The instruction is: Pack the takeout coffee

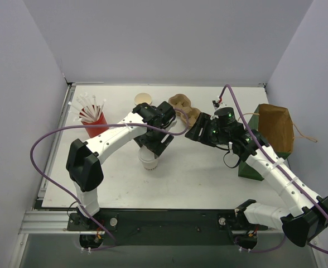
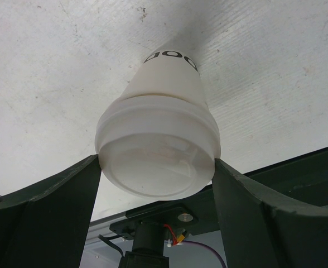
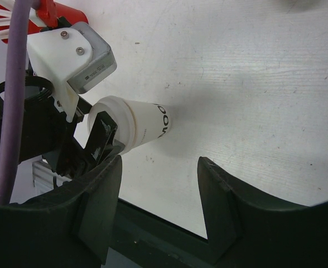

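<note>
The takeout coffee [image 1: 149,162], a small white paper cup with a round white lid, stands on the white table left of the middle. My left gripper [image 1: 153,146] is right above it, and its two dark fingers press the lid from both sides [image 2: 157,162]. The lid [image 2: 158,151] fills the gap between them. The cup also shows in the right wrist view [image 3: 144,125], with printed letters on its side. My right gripper [image 1: 194,131] hangs open and empty over the table to the right of the cup [image 3: 159,161]. The green-and-brown paper bag [image 1: 273,131] stands open at the right edge.
A red cup of white straws [image 1: 94,123] stands at the back left. A lidless cup with a tan inside [image 1: 144,98] and a brown cardboard cup carrier [image 1: 185,107] sit at the back middle. Purple cables loop over both arms.
</note>
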Controlling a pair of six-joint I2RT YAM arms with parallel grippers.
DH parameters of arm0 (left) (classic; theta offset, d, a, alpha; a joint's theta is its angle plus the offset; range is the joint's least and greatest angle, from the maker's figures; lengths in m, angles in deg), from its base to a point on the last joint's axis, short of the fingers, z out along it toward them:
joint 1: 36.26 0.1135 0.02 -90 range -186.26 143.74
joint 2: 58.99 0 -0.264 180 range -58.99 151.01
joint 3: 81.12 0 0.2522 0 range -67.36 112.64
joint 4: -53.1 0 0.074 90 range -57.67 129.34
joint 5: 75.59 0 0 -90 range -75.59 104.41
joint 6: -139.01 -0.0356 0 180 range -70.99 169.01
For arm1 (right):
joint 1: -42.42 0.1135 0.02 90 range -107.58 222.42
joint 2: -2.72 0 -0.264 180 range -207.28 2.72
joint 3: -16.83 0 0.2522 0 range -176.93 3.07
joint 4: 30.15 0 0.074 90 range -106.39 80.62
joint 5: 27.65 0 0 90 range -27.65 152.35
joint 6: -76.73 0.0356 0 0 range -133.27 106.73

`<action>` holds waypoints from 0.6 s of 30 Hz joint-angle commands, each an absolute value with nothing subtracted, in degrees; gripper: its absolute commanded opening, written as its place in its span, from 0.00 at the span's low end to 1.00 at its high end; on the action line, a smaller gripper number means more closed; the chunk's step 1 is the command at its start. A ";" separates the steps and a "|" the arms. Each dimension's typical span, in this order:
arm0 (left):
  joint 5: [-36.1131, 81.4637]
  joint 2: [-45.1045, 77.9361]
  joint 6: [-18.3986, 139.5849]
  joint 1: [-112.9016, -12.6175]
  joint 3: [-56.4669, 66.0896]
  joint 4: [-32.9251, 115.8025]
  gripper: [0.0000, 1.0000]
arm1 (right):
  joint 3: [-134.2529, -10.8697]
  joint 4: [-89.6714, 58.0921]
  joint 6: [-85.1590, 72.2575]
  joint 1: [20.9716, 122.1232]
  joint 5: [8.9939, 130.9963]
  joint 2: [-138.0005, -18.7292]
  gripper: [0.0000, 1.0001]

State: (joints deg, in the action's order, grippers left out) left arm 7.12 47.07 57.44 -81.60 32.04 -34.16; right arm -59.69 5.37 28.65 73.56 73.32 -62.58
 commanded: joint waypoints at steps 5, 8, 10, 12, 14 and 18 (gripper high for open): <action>6.68 47.62 56.84 -82.23 31.87 -34.85 0.77 | -59.86 5.15 28.13 73.27 73.69 -62.41 0.52; 6.77 47.80 56.84 -82.31 31.69 -34.67 0.77 | -59.94 5.15 28.22 73.36 73.69 -62.50 0.52; 6.33 48.06 56.75 -82.31 31.00 -34.67 0.78 | -59.95 5.24 28.22 73.36 73.87 -62.76 0.52; 6.24 48.06 56.66 -82.31 30.47 -34.14 0.78 | -59.86 5.15 28.39 73.27 73.78 -62.76 0.52; 5.89 48.06 56.83 -82.31 30.03 -33.62 0.78 | -59.77 5.15 28.39 73.27 73.78 -62.67 0.52; 5.45 48.32 56.92 -82.31 29.76 -33.44 0.78 | -59.51 5.06 28.31 73.27 73.69 -62.59 0.51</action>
